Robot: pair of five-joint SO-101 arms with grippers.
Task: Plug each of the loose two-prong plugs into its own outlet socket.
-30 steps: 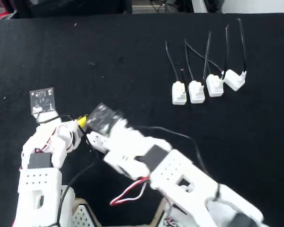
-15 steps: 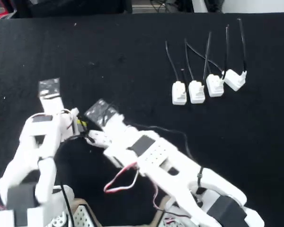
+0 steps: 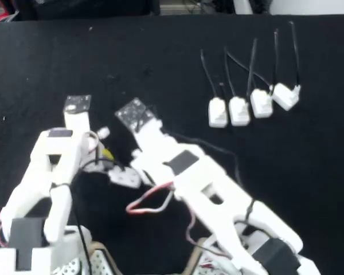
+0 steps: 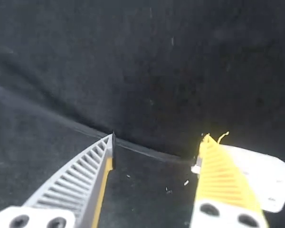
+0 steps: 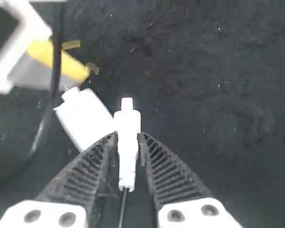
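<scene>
The right arm has pushed farther out over the black table point(image 3: 132, 51). Right gripper point(image 5: 127, 138) is clamped on a small white plug point(image 5: 127, 114), well apart from the four white corded blocks point(image 3: 239, 110); left gripper point(image 4: 157, 140) is spread wide, holding nothing.

Matt black cloth over the counter point(image 3: 160, 51), slightly fuzzy, flecked with pale lint. Smooth white plastic on the plug point(image 5: 127, 118) pinched in the right tool point(image 5: 128, 137), itself ribbed matt black plastic. Ribbed plastic again on the left tool point(image 4: 157, 139), grey and yellow. Smooth white plastic for the wired blocks point(image 3: 239, 110) at two o'clock.
</scene>
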